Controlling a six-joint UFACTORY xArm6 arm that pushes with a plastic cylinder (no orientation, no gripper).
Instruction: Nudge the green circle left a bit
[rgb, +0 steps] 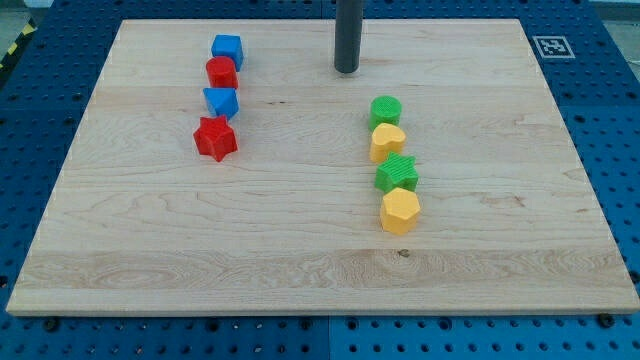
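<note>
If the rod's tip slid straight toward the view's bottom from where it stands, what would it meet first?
Probably nothing. My tip sits up and to the view's left of the green circle. A straight run down looks free across the board, though it might graze the circle's left edge.

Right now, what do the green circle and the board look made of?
Green circle: likely plastic, matte, solid even colour; possibly ridged, too small to tell. Board: light wood, visible grain lines, smooth unglossy finish.
</note>
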